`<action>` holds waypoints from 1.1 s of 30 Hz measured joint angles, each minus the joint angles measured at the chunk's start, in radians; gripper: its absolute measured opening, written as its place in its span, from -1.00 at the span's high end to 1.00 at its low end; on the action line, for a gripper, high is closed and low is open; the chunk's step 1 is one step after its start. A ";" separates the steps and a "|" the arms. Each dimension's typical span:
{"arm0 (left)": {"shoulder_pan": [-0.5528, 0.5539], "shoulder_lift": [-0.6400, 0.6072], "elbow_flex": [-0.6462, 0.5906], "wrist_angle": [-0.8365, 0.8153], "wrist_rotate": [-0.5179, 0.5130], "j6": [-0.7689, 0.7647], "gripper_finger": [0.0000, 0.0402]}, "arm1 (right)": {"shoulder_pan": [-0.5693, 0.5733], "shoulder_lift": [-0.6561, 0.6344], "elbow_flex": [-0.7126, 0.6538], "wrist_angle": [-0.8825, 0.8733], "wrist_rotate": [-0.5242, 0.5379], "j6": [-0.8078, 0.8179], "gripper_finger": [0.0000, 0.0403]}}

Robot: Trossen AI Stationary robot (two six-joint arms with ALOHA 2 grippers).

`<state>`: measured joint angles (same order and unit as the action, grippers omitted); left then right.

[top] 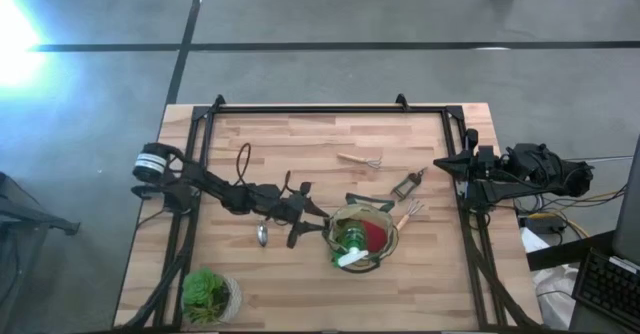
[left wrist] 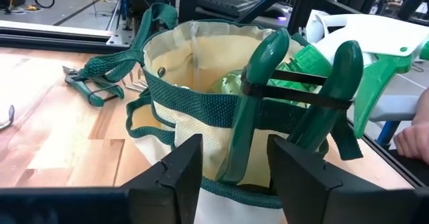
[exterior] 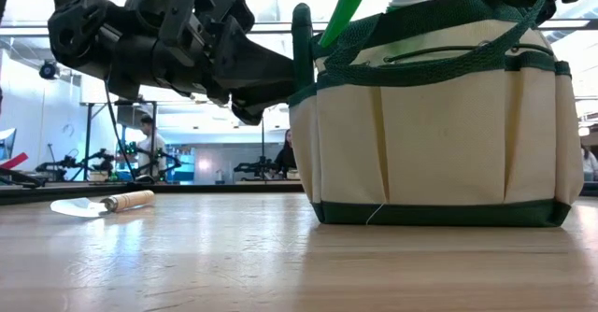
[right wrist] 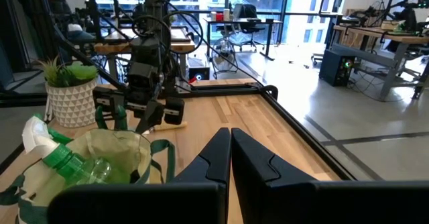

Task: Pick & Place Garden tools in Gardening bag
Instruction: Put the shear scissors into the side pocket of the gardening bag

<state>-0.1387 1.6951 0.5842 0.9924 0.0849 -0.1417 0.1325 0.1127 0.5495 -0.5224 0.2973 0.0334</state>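
Left hand (left wrist: 234, 167) straddles green handle (left wrist: 258, 83) in bag (left wrist: 201, 123).

One gardening bag (top: 362, 239) sitting, one spray bottle (top: 350, 244) poking out, two rake forks (top: 362, 160) lying, one trowel (exterior: 101, 204) resting, one potted plant (top: 208, 296) standing

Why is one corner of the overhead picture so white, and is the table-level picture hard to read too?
High view: strong glare washes out the floor at the upper left corner, while the table stays evenly lit. Low view: bright windows behind turn the left arm into a dark silhouette, the bag looms large and close, and the trowel lies pale on the wood.
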 joint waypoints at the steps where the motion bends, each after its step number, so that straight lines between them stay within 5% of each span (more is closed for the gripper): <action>1: 0.000 0.000 0.000 0.000 0.000 0.000 0.17 | 0.000 0.000 0.000 0.000 0.000 0.000 0.96; 33: 0.000 -0.251 -0.122 -0.185 -0.035 -0.022 0.18 | 0.000 0.000 0.000 0.001 0.000 0.000 0.96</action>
<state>-0.1390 1.4440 0.4619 0.8077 0.0494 -0.1641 0.1322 0.1123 0.5495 -0.5219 0.2974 0.0334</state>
